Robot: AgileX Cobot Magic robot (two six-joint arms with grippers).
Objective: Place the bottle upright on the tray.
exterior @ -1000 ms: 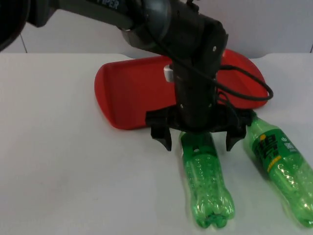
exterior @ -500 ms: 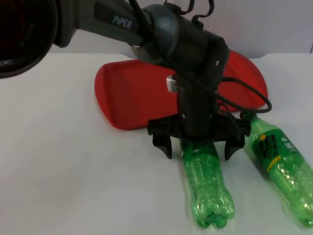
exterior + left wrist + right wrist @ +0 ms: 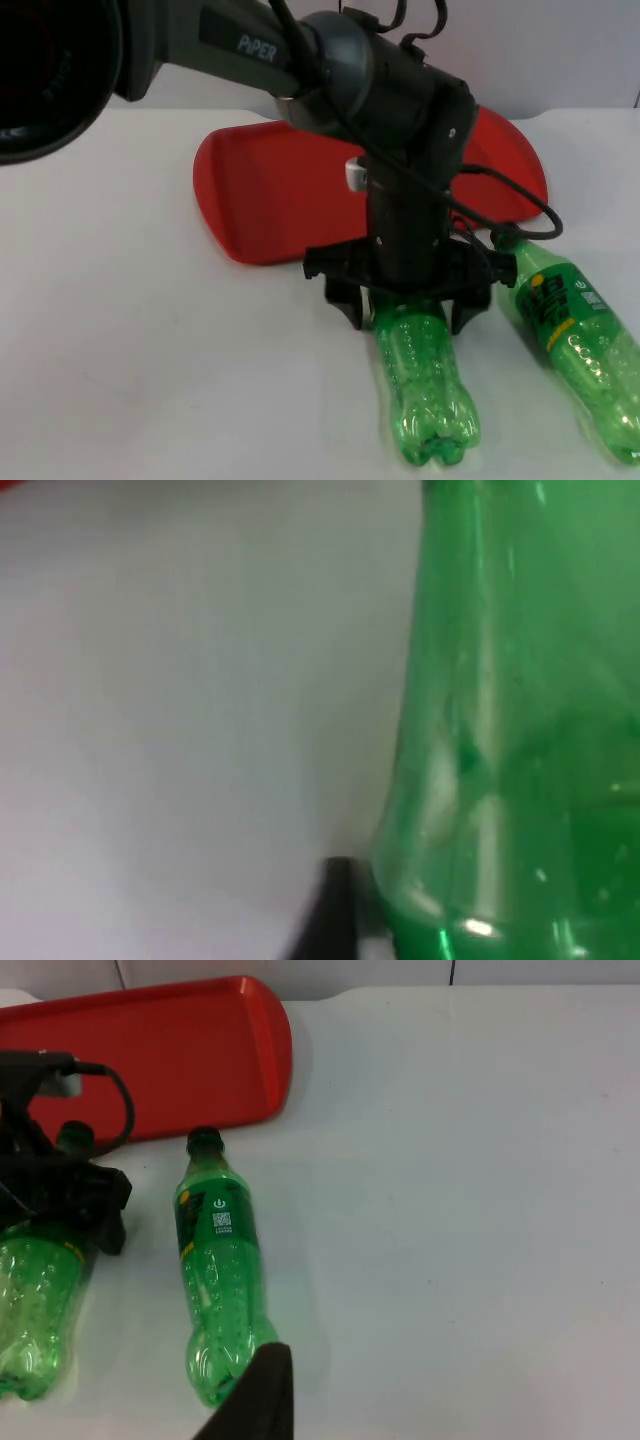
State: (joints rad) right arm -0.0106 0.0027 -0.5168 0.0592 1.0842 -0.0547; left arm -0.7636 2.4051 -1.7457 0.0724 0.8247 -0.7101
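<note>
**Left gripper straddles fallen bottle beside tray**

While the left gripper (image 3: 404, 315) closes its fingers low at centre of the top view, the unlabelled bottle (image 3: 425, 385) lies on its side between them, neck hidden under the wrist, base toward the lower edge. A red tray (image 3: 270, 195) sits just behind on the white table (image 3: 130, 330); a labelled bottle (image 3: 575, 345) lies at lower right.

Left wrist view: green bottle wall close against a black fingertip (image 3: 335, 905).

Right wrist view: both bottles lie near the tray; right gripper is open.
</note>
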